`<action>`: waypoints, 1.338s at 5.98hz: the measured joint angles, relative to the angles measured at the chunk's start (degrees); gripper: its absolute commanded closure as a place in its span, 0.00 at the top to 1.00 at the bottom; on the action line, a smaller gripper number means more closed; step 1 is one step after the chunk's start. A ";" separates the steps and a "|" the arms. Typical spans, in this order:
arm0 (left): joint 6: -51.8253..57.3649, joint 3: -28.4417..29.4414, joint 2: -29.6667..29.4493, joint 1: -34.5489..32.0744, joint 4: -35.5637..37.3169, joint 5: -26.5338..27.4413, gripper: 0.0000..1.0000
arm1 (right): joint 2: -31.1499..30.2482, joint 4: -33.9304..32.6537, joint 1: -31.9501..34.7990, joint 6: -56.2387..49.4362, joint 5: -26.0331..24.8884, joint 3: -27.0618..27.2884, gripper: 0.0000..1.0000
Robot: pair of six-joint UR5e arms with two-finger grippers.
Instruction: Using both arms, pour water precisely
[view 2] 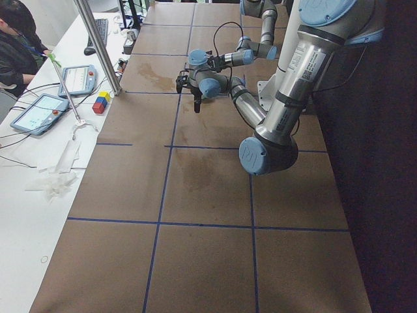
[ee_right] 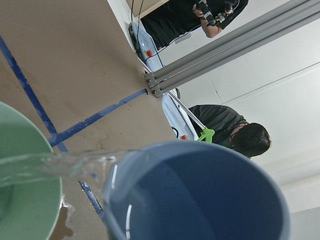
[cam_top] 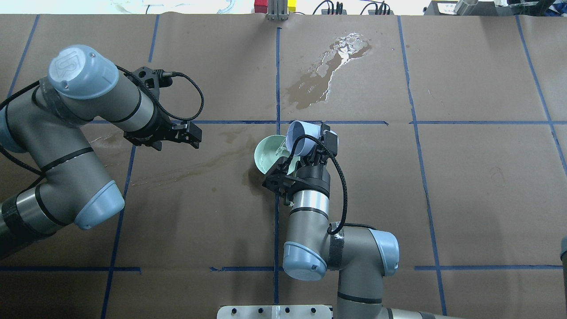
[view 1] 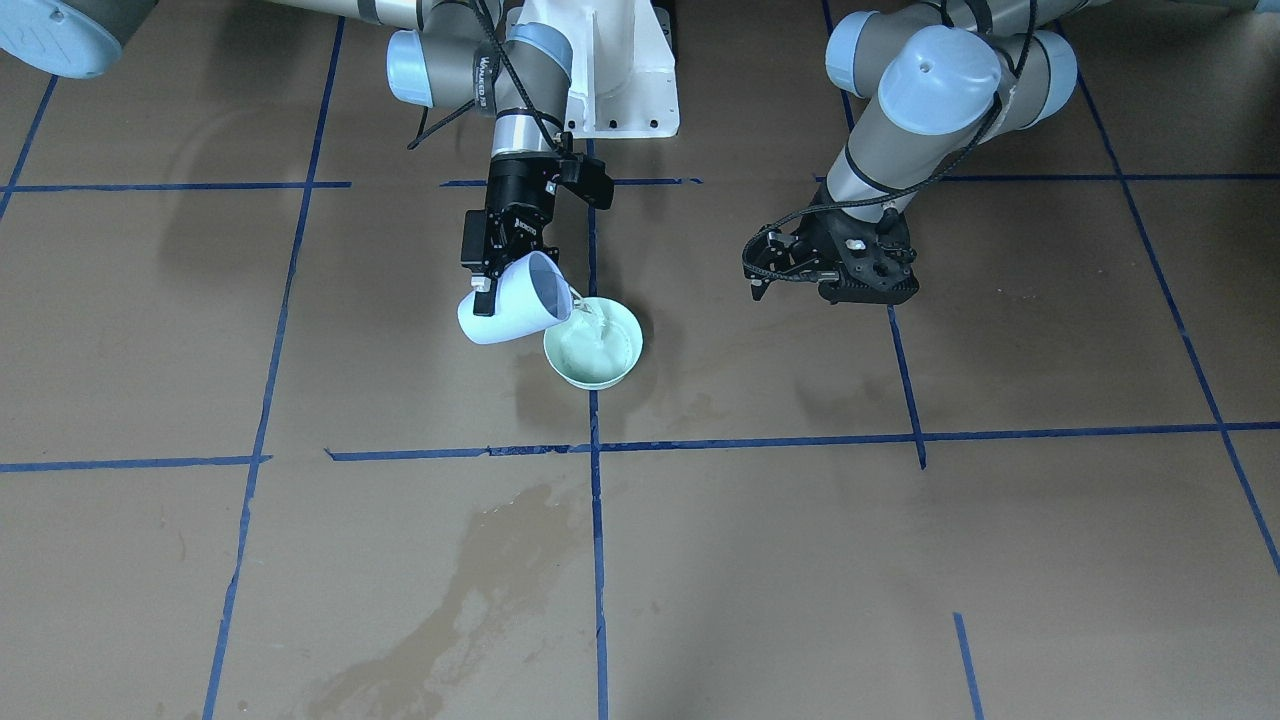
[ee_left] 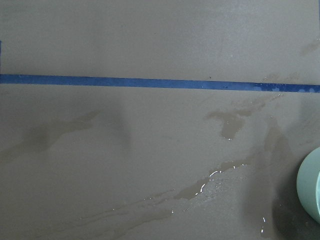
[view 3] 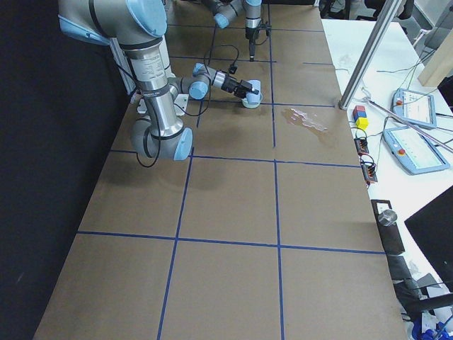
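Note:
My right gripper (view 1: 503, 283) (cam_top: 310, 142) is shut on a pale blue cup (view 1: 510, 300) (cam_top: 301, 135) (ee_right: 200, 195) and holds it tilted over a mint green bowl (view 1: 580, 380) (cam_top: 264, 156) (ee_right: 25, 210) near the table's middle. A thin stream of clear water (ee_right: 50, 165) (view 1: 583, 312) runs from the cup's lip into the bowl, where water (view 1: 592, 352) has pooled. My left gripper (view 1: 758, 268) (cam_top: 196, 135) hovers open and holds nothing, well to the bowl's side and apart from it. In the left wrist view only the bowl's edge (ee_left: 312, 185) shows.
Wet brown blotches (cam_top: 328, 75) (view 1: 500, 590) and streaks (ee_left: 210, 185) mark the brown paper, which blue tape lines (view 1: 597, 500) divide into squares. The white pedestal (view 1: 610, 70) stands behind the bowl. A side table with tablets (view 2: 39, 111) and a seated person (view 2: 19, 39) lies beyond the far edge.

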 measured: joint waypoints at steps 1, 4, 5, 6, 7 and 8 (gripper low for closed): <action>0.00 -0.02 0.00 0.00 0.00 0.00 1.00 | 0.04 -0.14 0.00 -1.54 -0.47 0.00 0.00; 0.00 -0.02 -0.01 0.00 0.00 0.00 1.00 | 0.13 0.12 -0.01 -2.24 -0.62 0.21 0.00; 0.00 -0.02 -0.01 0.00 0.00 0.00 1.00 | 0.14 0.27 0.01 -2.18 -0.60 0.24 0.00; 0.00 -0.02 -0.01 0.00 0.00 0.00 1.00 | 0.15 0.37 0.06 -2.04 -0.60 0.26 0.00; 0.00 -0.02 -0.01 0.00 0.00 0.00 1.00 | 0.19 0.47 0.07 -1.80 -0.58 0.26 0.00; 0.00 -0.02 -0.01 0.00 0.00 0.00 1.00 | 0.22 0.59 0.12 -1.53 -0.51 0.30 0.00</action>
